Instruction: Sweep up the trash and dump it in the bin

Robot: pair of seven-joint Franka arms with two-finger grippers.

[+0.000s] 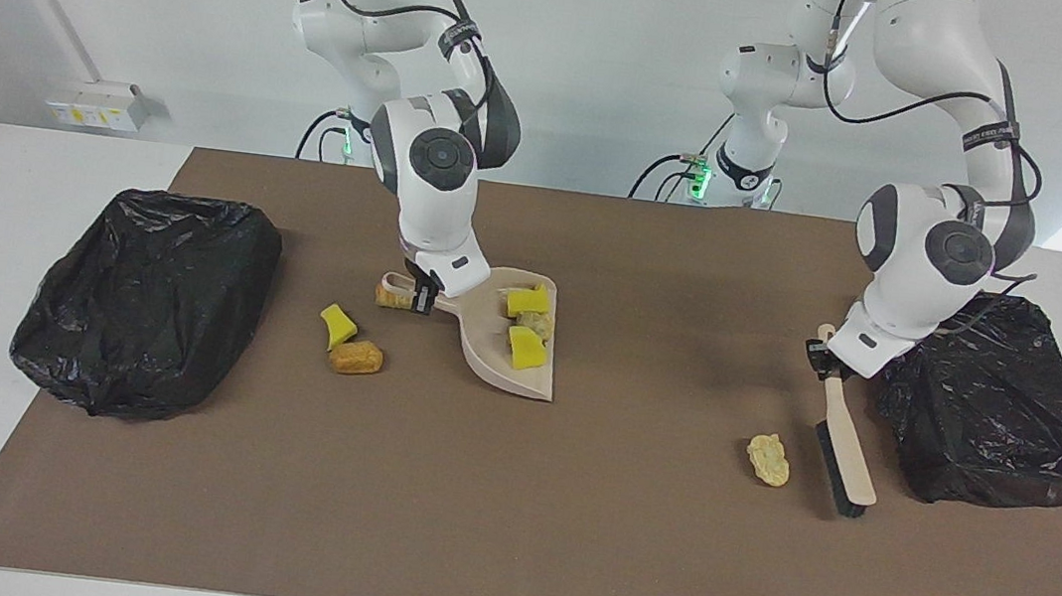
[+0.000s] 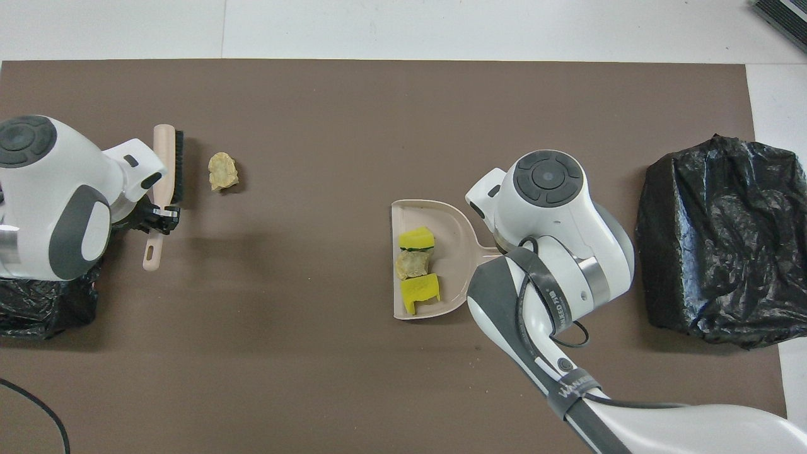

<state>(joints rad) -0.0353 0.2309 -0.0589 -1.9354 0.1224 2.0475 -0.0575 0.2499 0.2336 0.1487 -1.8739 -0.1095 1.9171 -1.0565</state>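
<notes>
Brush upright, bristle end away from robots, beside pale trash lump.

Trash lay in three groups on the brown mat. Two yellow sponge chunks and one tan lump sat inside the beige dustpan. A yellow chunk and brown lump lay near the dustpan's handle end. A pale lump lay just beside the brush.
</notes>
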